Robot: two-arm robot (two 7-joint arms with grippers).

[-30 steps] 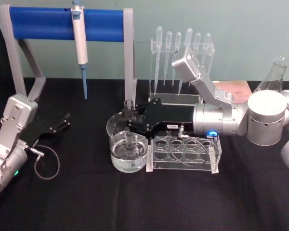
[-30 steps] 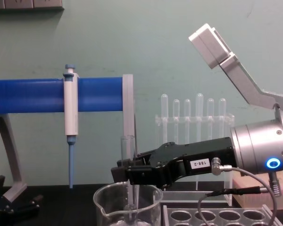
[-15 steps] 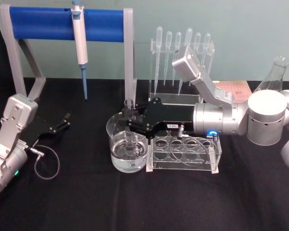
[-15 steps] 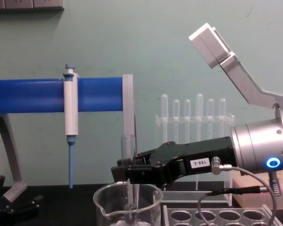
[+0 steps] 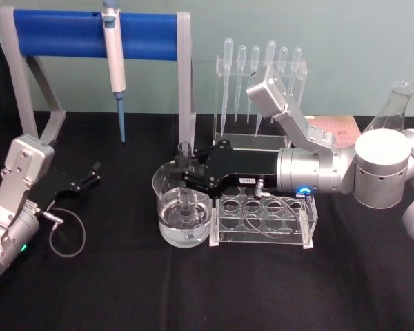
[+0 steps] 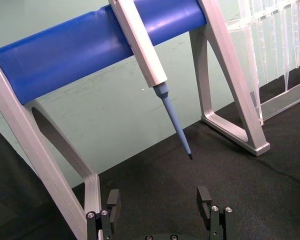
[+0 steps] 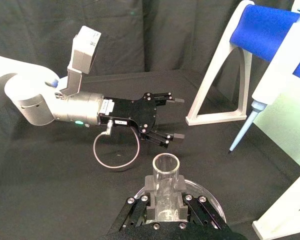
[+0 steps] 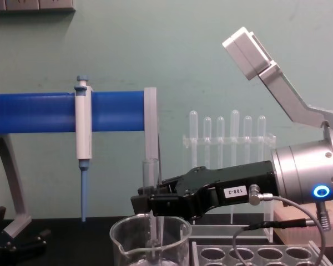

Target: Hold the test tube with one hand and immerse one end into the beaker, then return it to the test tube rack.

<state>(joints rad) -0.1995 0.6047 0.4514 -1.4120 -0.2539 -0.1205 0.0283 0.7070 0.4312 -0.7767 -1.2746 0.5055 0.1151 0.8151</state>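
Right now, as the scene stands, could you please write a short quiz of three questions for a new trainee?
1. True or false: the right claw holds the test tube upright, with its lower end inside the beaker.
2. Choose one. The left claw is: A) open and empty, far to the beaker's left; B) shut on the test tube; C) inside the beaker.
3. Fill in: the test tube rack stands close by the beaker on the robot's ___ side.

Key: 1 true; 2 A; 3 right.
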